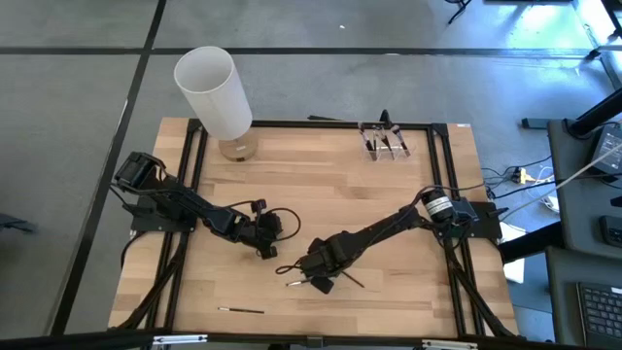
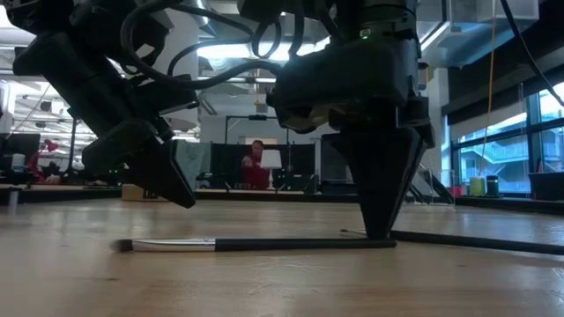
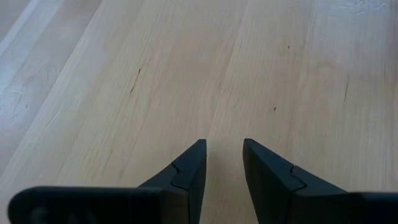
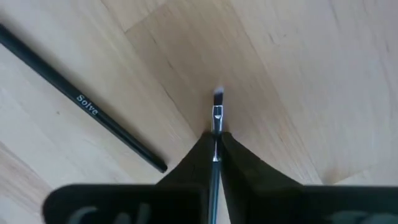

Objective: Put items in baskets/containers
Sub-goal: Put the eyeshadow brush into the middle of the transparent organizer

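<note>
The right gripper (image 4: pixel 216 163) is closed on a thin brush (image 4: pixel 217 112) lying on the table (image 1: pixel 389 194). The grip looks narrow, so the brush may slip during lifting. The left gripper (image 3: pixel 222 163), beside it, is slightly apart and empty.

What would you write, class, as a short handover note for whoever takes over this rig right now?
Right gripper: shut on a thin brush lying on the table near the front centre.
Left gripper: a small gap between its fingers, nothing in it, hovering over bare wood left of centre.
Second brush lies beside the gripped one; another brush lies near the front edge.
Clear holder at the far edge, right of the white cylinder, already has brushes in it.
Left: lift this brush, carry it to the holder, then the other two.
</note>
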Controlling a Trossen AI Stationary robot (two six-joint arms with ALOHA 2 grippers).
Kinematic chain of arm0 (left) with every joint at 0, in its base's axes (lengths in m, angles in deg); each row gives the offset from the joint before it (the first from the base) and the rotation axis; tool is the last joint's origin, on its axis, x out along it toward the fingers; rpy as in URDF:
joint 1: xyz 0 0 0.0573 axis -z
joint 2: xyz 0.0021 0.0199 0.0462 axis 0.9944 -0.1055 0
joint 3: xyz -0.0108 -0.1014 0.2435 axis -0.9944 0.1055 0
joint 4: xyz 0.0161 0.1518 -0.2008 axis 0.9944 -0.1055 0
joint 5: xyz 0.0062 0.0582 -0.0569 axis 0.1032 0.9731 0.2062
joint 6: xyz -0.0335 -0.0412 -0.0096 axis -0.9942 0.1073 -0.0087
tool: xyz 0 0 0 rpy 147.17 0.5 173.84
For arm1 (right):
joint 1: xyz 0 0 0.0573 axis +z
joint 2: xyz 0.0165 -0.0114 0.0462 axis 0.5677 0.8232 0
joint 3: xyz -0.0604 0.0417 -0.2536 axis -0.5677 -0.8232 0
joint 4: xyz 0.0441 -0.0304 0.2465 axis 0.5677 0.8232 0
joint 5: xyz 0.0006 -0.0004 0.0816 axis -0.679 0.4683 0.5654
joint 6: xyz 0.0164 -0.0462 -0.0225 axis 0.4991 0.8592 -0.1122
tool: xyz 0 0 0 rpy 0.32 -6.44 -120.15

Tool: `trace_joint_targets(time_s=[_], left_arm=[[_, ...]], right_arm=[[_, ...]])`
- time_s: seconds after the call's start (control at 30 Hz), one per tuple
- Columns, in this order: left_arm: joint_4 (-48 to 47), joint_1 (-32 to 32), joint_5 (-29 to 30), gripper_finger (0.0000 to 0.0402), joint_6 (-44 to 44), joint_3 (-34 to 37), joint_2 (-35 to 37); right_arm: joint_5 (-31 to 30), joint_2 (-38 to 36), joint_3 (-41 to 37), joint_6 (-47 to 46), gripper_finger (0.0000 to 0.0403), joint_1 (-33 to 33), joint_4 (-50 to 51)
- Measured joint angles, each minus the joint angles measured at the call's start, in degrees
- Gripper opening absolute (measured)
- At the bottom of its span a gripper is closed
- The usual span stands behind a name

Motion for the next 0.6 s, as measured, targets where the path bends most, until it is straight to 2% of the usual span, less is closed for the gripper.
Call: trace_joint_targets(time_s=[0.17,0.33,0.47,0.6], left_arm=[[0.01,0.00,0.00,0.0102,-0.17,0.00,0.00],[-0.01,0.02,-0.02,0.0102,-0.20,0.00,0.00],[-0.03,0.07,-0.35,0.0102,-0.20,0.00,0.00],[-0.46,0.13,-0.44,0.0102,-0.46,0.00,0.00]], right_arm=[[-0.74,-1.37,-0.05,2.42,0.0016,-0.01,0.14],[-4.15,-4.96,-0.69,5.19,0.0014,-0.28,2.69],[-10.15,-11.33,-0.69,5.73,0.0021,-1.36,5.03],[-17.51,-18.13,-5.32,4.54,0.0017,-2.45,5.25]])
